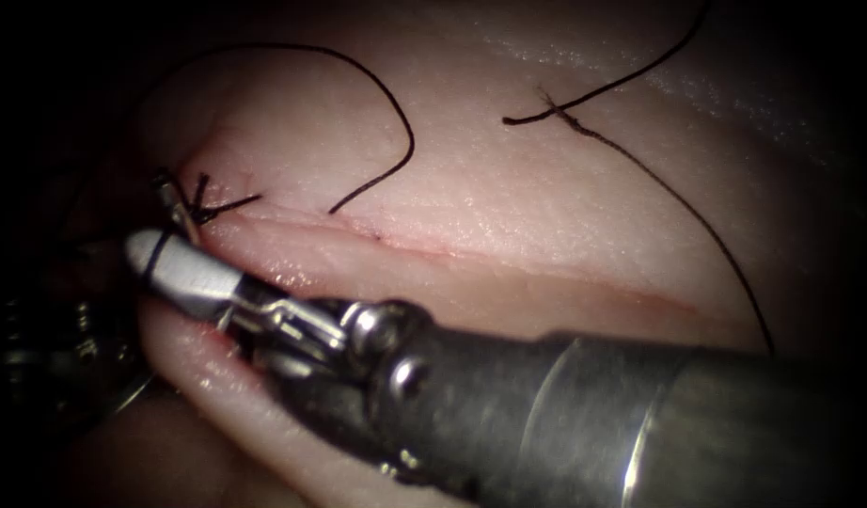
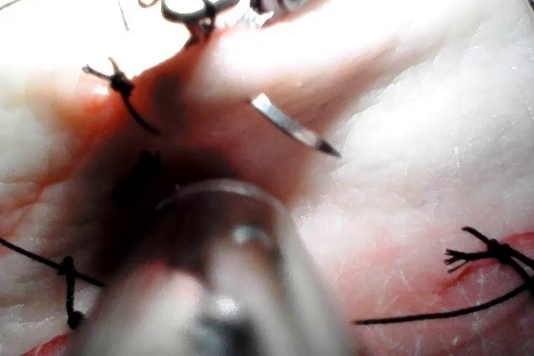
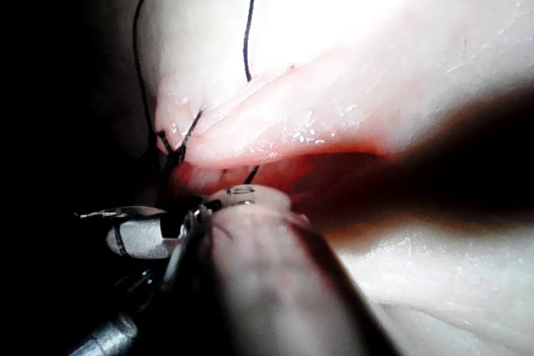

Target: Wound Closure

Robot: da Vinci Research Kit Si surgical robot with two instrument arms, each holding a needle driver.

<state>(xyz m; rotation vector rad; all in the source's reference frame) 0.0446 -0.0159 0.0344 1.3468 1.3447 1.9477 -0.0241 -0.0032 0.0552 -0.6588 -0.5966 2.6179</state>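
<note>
The right tool (image 1: 170, 268) reaches in from the right over the near lip of the cut (image 1: 471, 259), jaws shut on the curved needle (image 1: 175, 212) near its tail. In the left wrist view the needle's tip (image 2: 296, 129) sticks out of the raised lip of tissue (image 2: 350, 47), so the needle is in the tissue; the right tool (image 2: 200, 2) holds it beyond. The right wrist view shows the pale jaw (image 3: 138, 239) with the needle's end (image 3: 108, 213) beside it. The left tool (image 1: 48, 348) sits dimly at the far left; its shaft (image 2: 225, 273) points into the cut.
A tied stitch (image 1: 203, 209) with short cut ends closes the cut's left end. Dark thread (image 1: 405, 141) loops over the far tissue; another strand (image 1: 678, 202) trails off to the right. Further knots (image 2: 492, 252) (image 2: 121, 85) lie on the tissue. Red fluid (image 2: 75, 147) stains the cut.
</note>
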